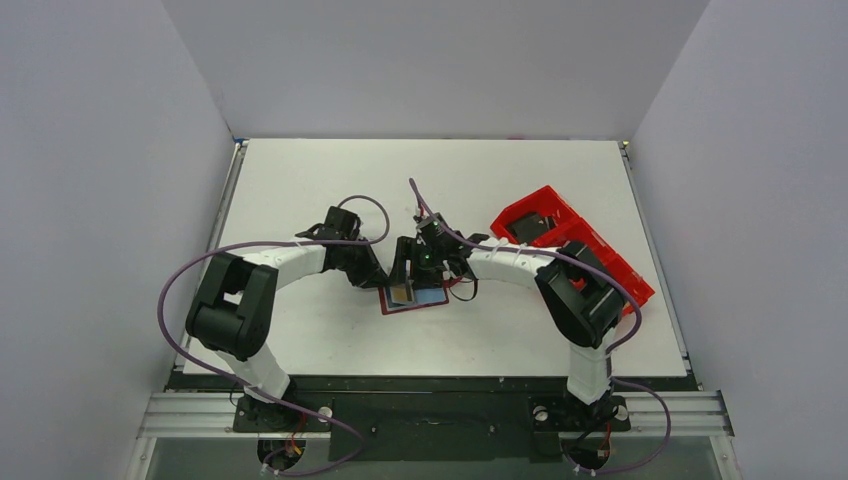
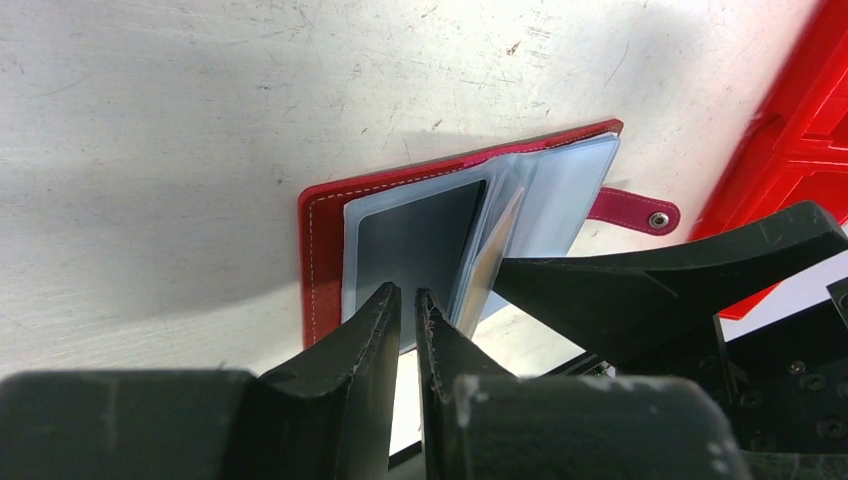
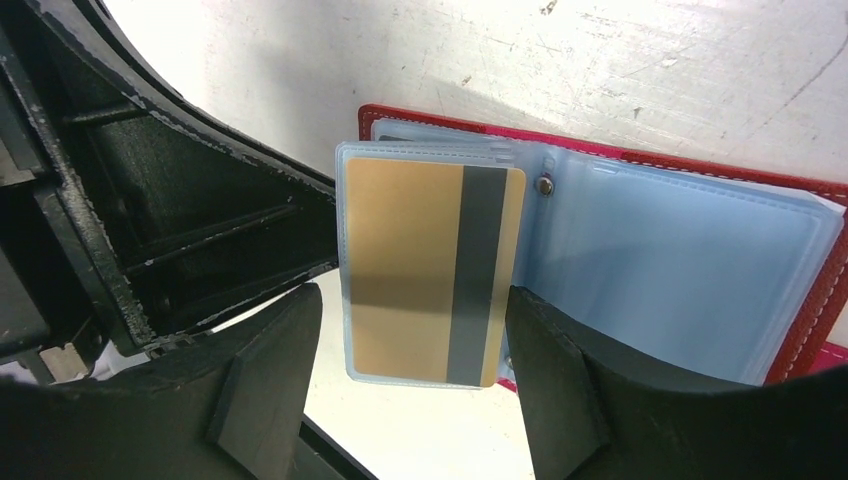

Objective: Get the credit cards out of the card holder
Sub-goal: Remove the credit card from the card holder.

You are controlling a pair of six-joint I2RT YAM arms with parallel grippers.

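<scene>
Top view: card holder [image 1: 412,298] lies open on the bench [image 1: 300,180]. Left wrist: left end effector [image 2: 405,298] pinches the holder's sleeve [image 2: 352,260] edge, which may slip. Right wrist: right end effector [image 3: 410,330], open, straddles the tan card [image 3: 400,260]; we risk clamping the sleeve too.

At the left hand [image 2: 405,295], the fingertips do not pinch a sleeve of the card holder [image 2: 330,210]. Right of the right hand [image 3: 410,310], its cover runs off-frame. From above, both hands hide only part of it.
</scene>
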